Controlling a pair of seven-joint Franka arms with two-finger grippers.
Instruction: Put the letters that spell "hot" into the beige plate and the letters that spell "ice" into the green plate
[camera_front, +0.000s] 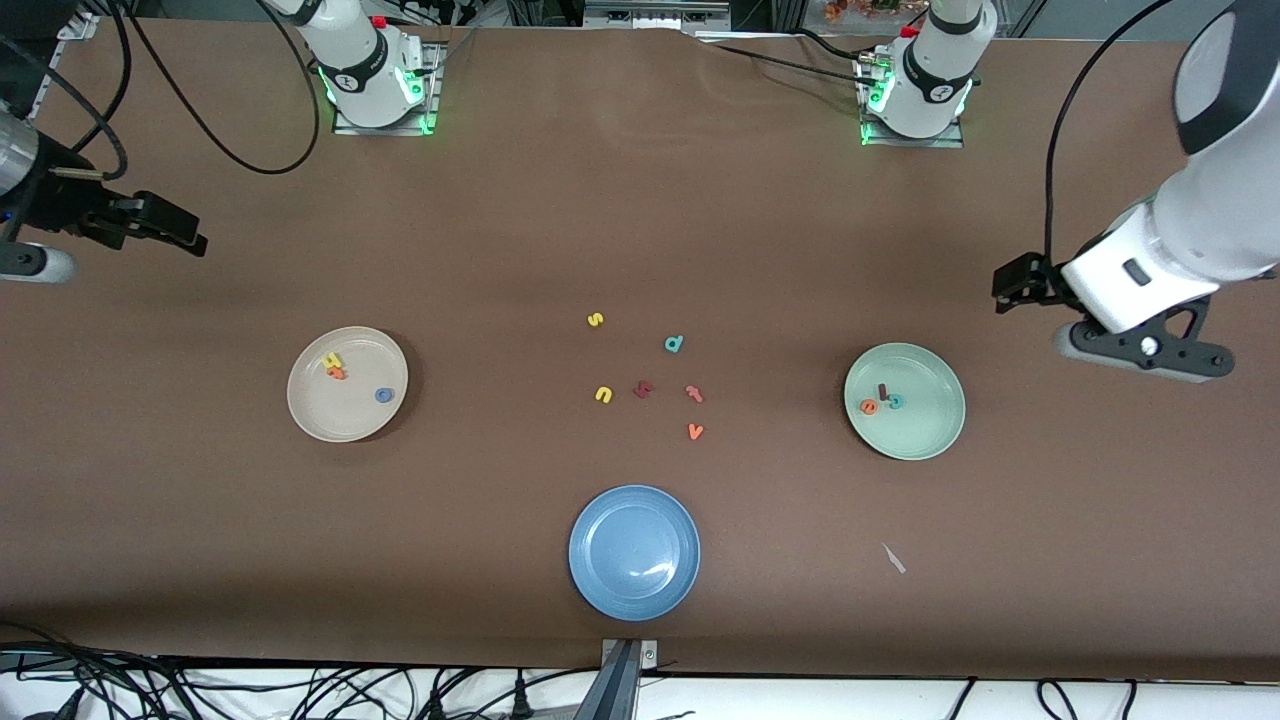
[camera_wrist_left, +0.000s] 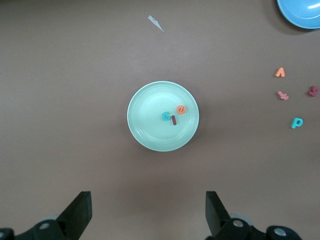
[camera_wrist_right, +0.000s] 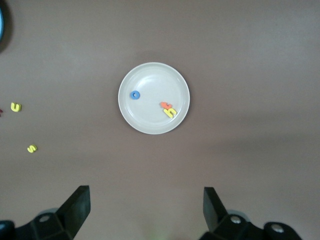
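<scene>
The beige plate (camera_front: 335, 415) lies toward the right arm's end and holds a yellow "h" (camera_front: 331, 360), an orange "t" (camera_front: 337, 373) and a blue "o" (camera_front: 384, 395). The green plate (camera_front: 925, 425) lies toward the left arm's end and holds a dark red "i" (camera_front: 883, 391), an orange "e" (camera_front: 869, 406) and a teal "c" (camera_front: 895, 402). My right gripper (camera_front: 190, 235) (camera_wrist_right: 145, 195) hangs open and empty high above the table beside the beige plate (camera_wrist_right: 150, 80). My left gripper (camera_front: 1003, 287) (camera_wrist_left: 147, 200) hangs open and empty beside the green plate (camera_wrist_left: 150, 125).
A blue plate (camera_front: 634, 585) sits nearest the front camera at mid-table. Loose letters lie between the plates: yellow "s" (camera_front: 595, 320), teal "d" (camera_front: 674, 344), yellow "u" (camera_front: 603, 395), a dark red letter (camera_front: 643, 389), pinkish "t" (camera_front: 694, 393), orange "v" (camera_front: 696, 431). A white scrap (camera_front: 893, 558) lies nearby.
</scene>
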